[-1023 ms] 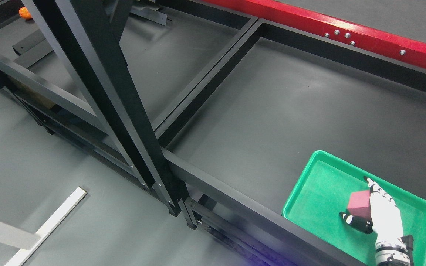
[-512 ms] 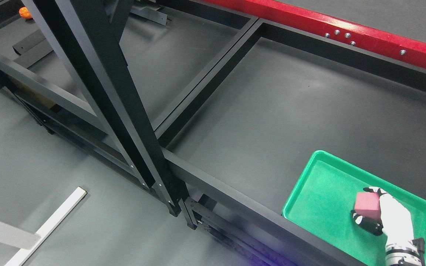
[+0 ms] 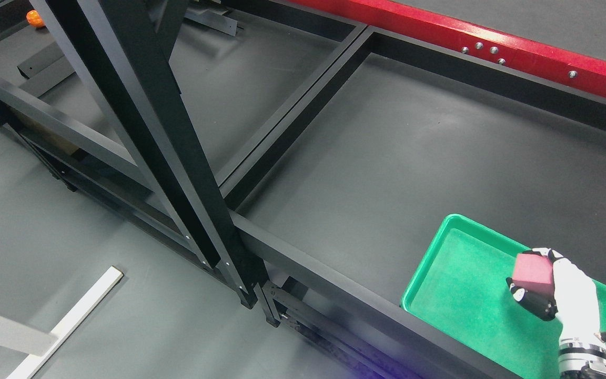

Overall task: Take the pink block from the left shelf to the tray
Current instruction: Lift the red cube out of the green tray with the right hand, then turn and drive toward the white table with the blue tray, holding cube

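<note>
Head view: the right hand (image 3: 555,287) pinches the pink block (image 3: 532,271) over the green tray (image 3: 455,295).

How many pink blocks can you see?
1. The pink block is in the right hand, over the green tray at the lower right. The black shelf frame blocks some spots, so more could be hidden.

Pink block (image 3: 532,273), green tray (image 3: 455,295), white-and-black right hand (image 3: 555,289), red beam (image 3: 492,39).

Open shelf (image 3: 440,158) beyond tray (image 3: 440,284)
</note>
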